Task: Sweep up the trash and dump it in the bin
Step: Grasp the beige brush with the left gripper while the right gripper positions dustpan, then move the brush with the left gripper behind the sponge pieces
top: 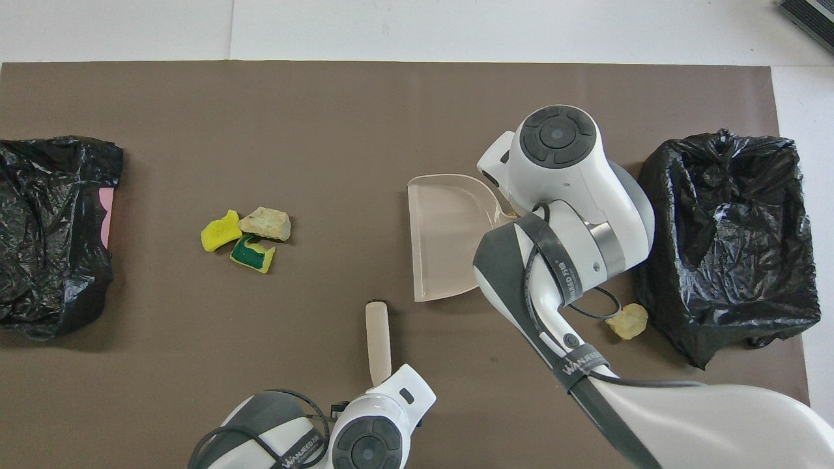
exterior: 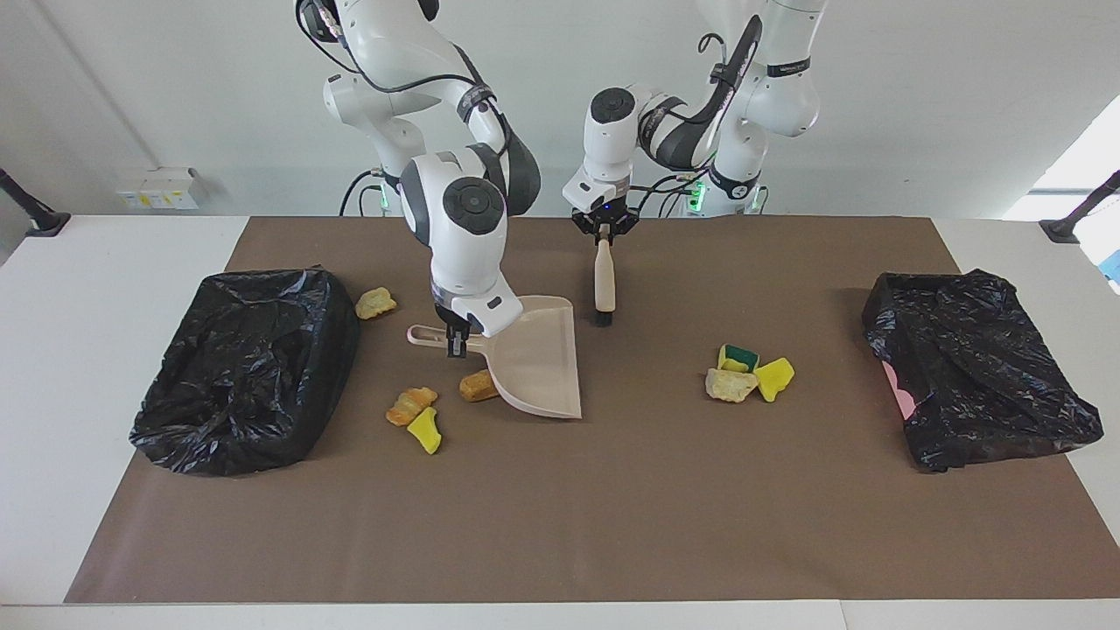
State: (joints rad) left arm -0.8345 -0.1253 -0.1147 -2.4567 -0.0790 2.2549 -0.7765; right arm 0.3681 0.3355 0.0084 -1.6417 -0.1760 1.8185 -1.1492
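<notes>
Broad white bench [exterior: 52, 394] under a matte brown mat [exterior: 612, 507], probably there to give a smooth sweeping surface. At each short edge a bin lined with crinkled, glossy black bag, one at the right arm's end [exterior: 245, 367] and one at the left arm's [exterior: 971, 367], mouths up for dumping. Near the middle, a beige, smooth plastic dustpan [exterior: 538, 359], wedge-shaped, held up above the mat, its thin handle pinched by the right gripper [exterior: 457, 343], fingers clamped on it. Beside it, nearer the robots' edge, a slim beige brush [exterior: 604, 280] lying flat on the mat, black end pointing away from the left gripper [exterior: 604, 229], near end between its fingers, which are closing on it, seemingly poised to sweep. Trash scattered on the mat, none binned yet: three torn, spongy chunks [exterior: 748, 372] toward the left arm's end, three more [exterior: 426, 411] beside the dustpan, one pale crumb [exterior: 374, 303] just beside the right arm's bin.
</notes>
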